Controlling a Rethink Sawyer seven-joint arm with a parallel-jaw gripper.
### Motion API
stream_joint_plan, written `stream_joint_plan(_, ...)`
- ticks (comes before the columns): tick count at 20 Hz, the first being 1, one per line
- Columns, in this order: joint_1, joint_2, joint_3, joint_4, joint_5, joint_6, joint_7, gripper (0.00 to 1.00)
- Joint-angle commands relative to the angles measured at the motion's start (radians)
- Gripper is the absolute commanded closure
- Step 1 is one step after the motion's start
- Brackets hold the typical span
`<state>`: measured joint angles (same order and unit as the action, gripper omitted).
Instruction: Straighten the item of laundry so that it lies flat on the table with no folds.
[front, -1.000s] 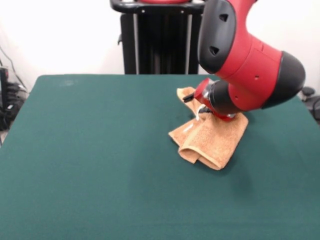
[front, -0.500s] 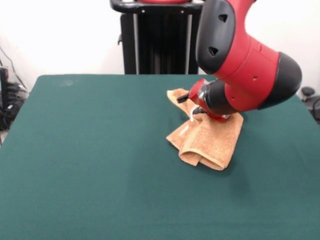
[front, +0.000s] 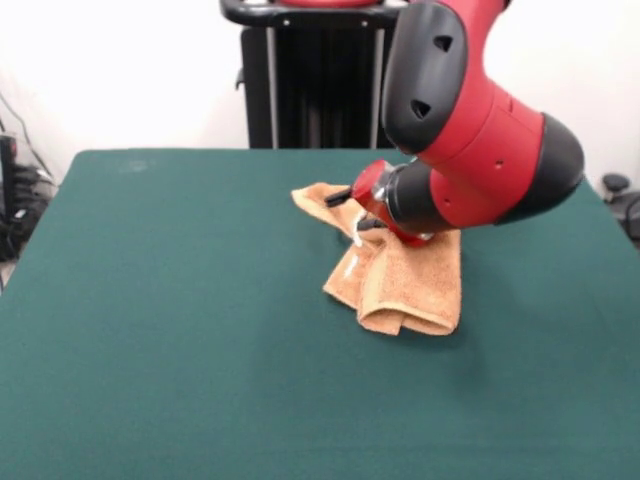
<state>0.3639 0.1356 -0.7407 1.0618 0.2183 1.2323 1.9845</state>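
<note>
The item of laundry (front: 410, 285), an orange-tan terry towel, lies right of the middle of the green table (front: 180, 300). Its near part is folded double into a thick flap. Its far part is drawn up and stretched leftward to a corner near the gripper. My gripper (front: 362, 215) sits low at that far part, mostly hidden behind the bulky red and black wrist, and it is shut on the towel's upper edge. A small white tag shows just below the gripper.
The red and black arm hangs over the table's right half and covers the towel's far right part. A black stand (front: 310, 80) rises behind the far edge. Dark equipment and cables (front: 15, 205) sit off the left edge.
The gripper has moved left with the towel's far edge in it. That corner has stretched out to the left, and the folded near part has slid a little left after it.
</note>
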Motion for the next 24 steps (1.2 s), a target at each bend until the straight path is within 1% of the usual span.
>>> stream_joint_plan(1, -0.058, 0.177, 0.069, -0.017, -0.094, -0.348, 0.211, 0.0)
stream_joint_plan(7, -0.098, 0.169, 0.132, 0.001, -0.099, -0.463, 0.178, 0.0)
stream_joint_plan(10, -0.129, 0.156, 0.187, 0.021, -0.091, -0.548, 0.137, 0.0)
stream_joint_plan(14, -0.165, 0.128, 0.255, 0.047, -0.078, -0.573, 0.065, 0.0)
stream_joint_plan(15, -0.176, 0.117, 0.279, 0.055, -0.087, -0.581, 0.044, 1.0)
stream_joint_plan(19, -0.219, 0.063, 0.366, 0.106, -0.071, -0.598, -0.046, 1.0)
stream_joint_plan(24, -0.24, 0.015, 0.426, 0.115, -0.072, -0.51, -0.073, 1.0)
